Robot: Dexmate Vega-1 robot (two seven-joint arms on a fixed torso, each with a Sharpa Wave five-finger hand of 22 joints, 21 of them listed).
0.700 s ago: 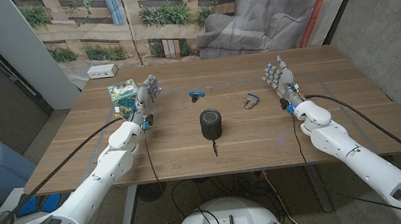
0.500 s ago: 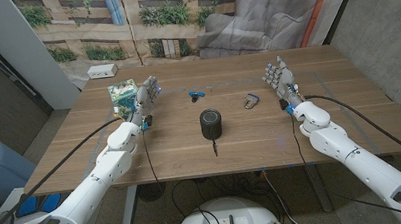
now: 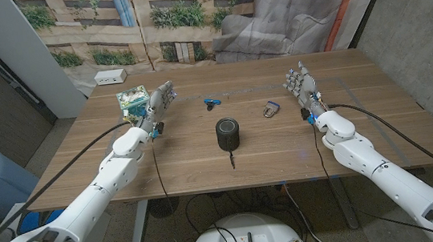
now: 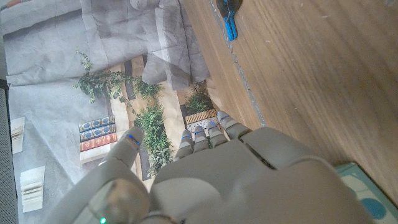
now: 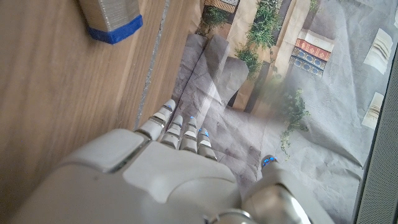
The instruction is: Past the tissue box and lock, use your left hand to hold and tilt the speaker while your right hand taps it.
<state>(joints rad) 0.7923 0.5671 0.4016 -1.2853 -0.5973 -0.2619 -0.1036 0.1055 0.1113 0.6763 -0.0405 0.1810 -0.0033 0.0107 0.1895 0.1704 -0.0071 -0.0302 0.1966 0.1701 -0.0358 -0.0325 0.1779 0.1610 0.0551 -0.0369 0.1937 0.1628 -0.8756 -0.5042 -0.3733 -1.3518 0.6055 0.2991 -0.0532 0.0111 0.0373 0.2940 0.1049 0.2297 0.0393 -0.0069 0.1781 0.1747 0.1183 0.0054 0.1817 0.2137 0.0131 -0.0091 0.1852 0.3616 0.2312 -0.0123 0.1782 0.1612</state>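
The black cylindrical speaker (image 3: 228, 133) stands upright at the table's middle, nearer me than the other items. A silver padlock (image 3: 271, 109) lies past it to the right, and a green patterned tissue box (image 3: 131, 101) sits at the far left. My left hand (image 3: 158, 103) is raised beside the tissue box with its fingers apart and nothing in them, well left of the speaker. My right hand (image 3: 301, 86) stands right of the lock, fingers spread and empty. The wrist views show the backs of my left hand (image 4: 205, 180) and right hand (image 5: 168, 174).
A small blue object (image 3: 213, 101) lies past the speaker, also seen as the blue object (image 4: 230, 15) ahead of my left hand. A short dark piece (image 3: 232, 161) lies in front of the speaker. A grey block with a blue band (image 5: 112, 18) lies near my right hand. A white box (image 3: 110, 77) sits on the table's far-left corner.
My left hand has shifted slightly to the right and farther out along the tissue box, and the forearm to the left. The right hand, speaker and lock have stayed put.
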